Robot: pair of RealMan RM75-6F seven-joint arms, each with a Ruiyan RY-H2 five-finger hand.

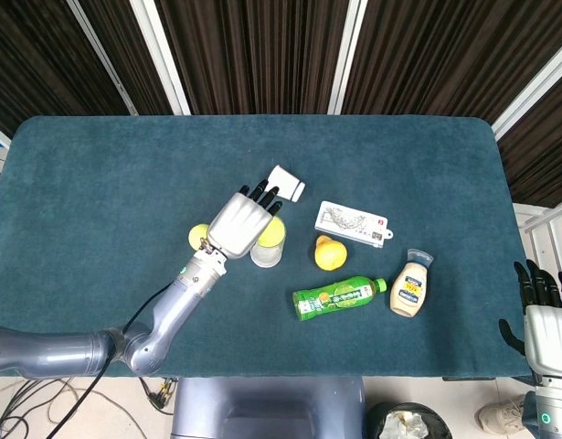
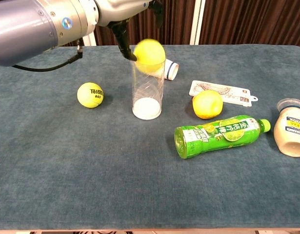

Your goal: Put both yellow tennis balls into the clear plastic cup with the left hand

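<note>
One yellow tennis ball (image 2: 150,55) shows blurred at the mouth of the upright clear plastic cup (image 2: 147,95), just under my left hand (image 2: 121,12). The hand's fingers (image 2: 125,46) are spread apart and off the ball. From the head view, my left hand (image 1: 242,222) hovers over the cup (image 1: 266,251), with the ball (image 1: 273,230) showing yellow at the cup's rim. The second tennis ball (image 2: 90,94) lies on the cloth left of the cup, also visible as the second ball (image 1: 197,236) beside my wrist. My right hand (image 1: 544,320) hangs off the table's right front corner, fingers extended and holding nothing.
A tipped white paper cup (image 2: 165,69) lies behind the clear cup. To the right are a lemon (image 2: 207,104), a white packet (image 2: 220,92), a green bottle (image 2: 218,135) on its side and a mayonnaise bottle (image 2: 291,130). The table is covered in blue cloth (image 1: 98,183).
</note>
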